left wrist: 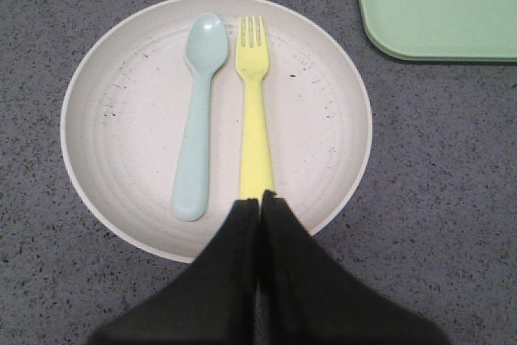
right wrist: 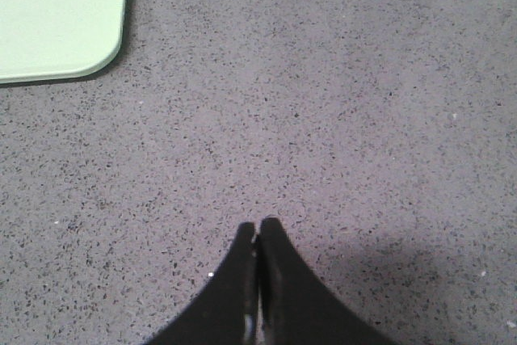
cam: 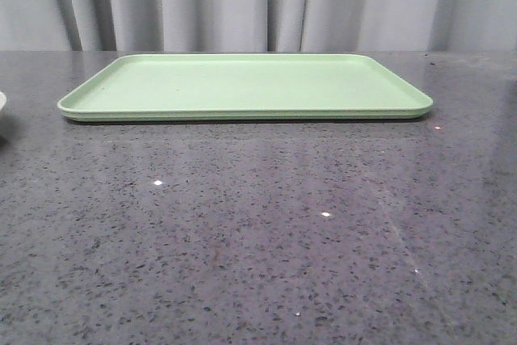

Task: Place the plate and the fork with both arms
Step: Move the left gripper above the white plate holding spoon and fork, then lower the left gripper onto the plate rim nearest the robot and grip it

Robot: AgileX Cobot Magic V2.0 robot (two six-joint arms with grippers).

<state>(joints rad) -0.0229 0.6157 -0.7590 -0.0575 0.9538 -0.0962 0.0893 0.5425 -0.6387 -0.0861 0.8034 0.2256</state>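
I see a speckled grey table point(cam: 258, 240) backed by pale curtains point(cam: 242, 2), with the green tray point(cam: 242, 86) at its far side. The plate point(left wrist: 121, 119) sits left of the tray, carrying the fork point(left wrist: 254, 111) and a blue spoon point(left wrist: 198, 119). My left gripper point(left wrist: 260, 198) is pressed together over the fork's handle end; it doesn't touch it. My right gripper point(right wrist: 258, 228) is pressed together over bare table.

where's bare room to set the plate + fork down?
The light-green tray shows bare edge to edge. The grey table in front of it is open too. Crowded: the plate already carries the fork and blue spoon.
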